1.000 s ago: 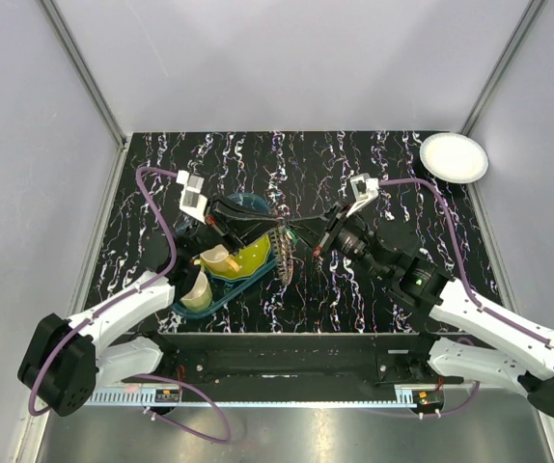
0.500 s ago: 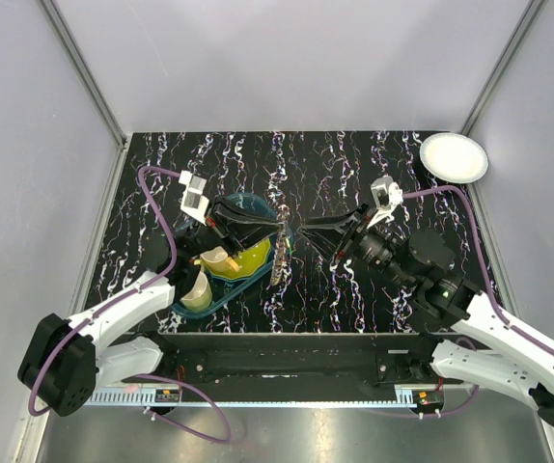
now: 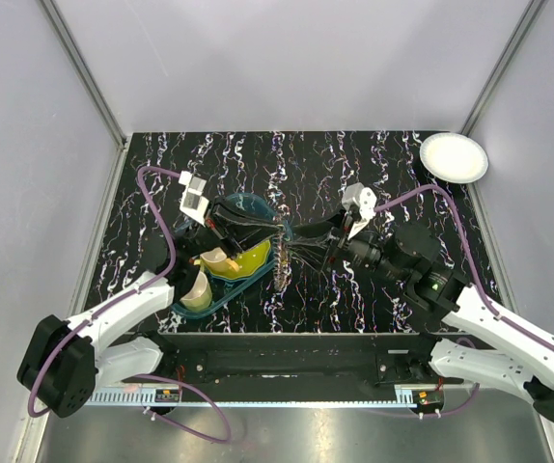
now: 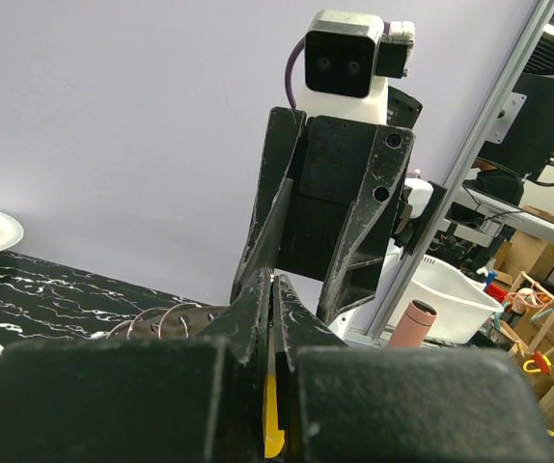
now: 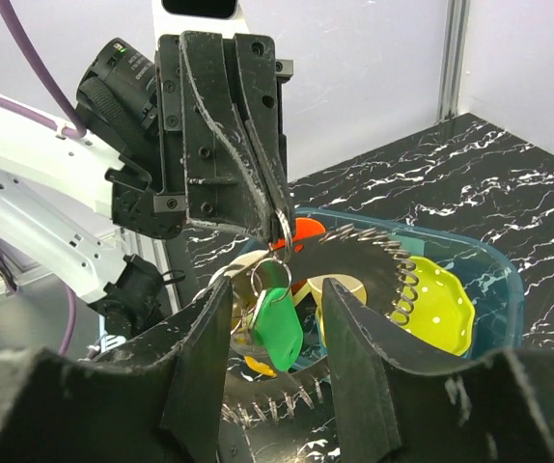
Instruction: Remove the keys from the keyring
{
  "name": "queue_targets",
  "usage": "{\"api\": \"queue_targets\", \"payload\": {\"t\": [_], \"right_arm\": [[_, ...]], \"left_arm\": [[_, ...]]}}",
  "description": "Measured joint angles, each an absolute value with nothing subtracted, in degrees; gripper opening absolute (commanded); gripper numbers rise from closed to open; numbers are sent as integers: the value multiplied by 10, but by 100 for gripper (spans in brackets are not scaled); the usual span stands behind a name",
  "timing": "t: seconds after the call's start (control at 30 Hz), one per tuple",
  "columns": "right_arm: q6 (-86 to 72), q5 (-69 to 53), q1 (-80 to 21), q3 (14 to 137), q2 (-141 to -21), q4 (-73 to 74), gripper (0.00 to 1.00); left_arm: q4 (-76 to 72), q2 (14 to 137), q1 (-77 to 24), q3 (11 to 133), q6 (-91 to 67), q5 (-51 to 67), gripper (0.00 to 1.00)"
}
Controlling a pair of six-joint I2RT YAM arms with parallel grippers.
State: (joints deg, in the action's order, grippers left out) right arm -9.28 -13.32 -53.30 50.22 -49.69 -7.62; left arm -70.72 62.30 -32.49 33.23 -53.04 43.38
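My left gripper (image 3: 279, 230) is shut on the keyring (image 3: 279, 262), a mottled loop with a coiled wire edge that hangs below it over the table. In the right wrist view the left fingertips (image 5: 279, 207) pinch a small silver ring, and a green key tag (image 5: 282, 323) hangs from it in front of the keyring's dark coiled loop (image 5: 383, 253). My right gripper (image 5: 275, 289) is open, one finger on each side of the green tag, not touching it. In the left wrist view the left gripper (image 4: 275, 289) is shut with a thin yellow sliver between the jaws.
A teal tray (image 3: 221, 295) lies under the left arm and holds a yellow-green dish (image 3: 243, 258) and cream cups (image 3: 198, 289). A white plate (image 3: 454, 156) sits at the far right corner. The black marbled table (image 3: 354, 164) has walls on three sides.
My right gripper drew back to the right, then came left again; its open fingers now flank the green tag. The left gripper stayed put holding the keyring, which swung slightly.
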Motion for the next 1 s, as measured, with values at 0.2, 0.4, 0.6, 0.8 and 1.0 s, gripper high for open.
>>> {"api": "queue_targets", "payload": {"t": [0.2,0.4,0.6,0.8,1.0], "right_arm": [[-72,-143,-533,514,-511,-74,48],[-64,-146,-533,515,-511,-78,47],[-58,-147,-533,516,-512,-77,47],[-56,-186,-533,535,-531,-77,47],[-55,-213,-533,540,-538,-84,36]], "left_arm": [[-707,618,-325,332,-540,438,0],[-709,600,-325,332,-541,446,0],[-709,600,-323,332,-545,451,0],[-711,600,-322,332,-547,462,0],[-714,600,-322,332,-556,476,0]]}}
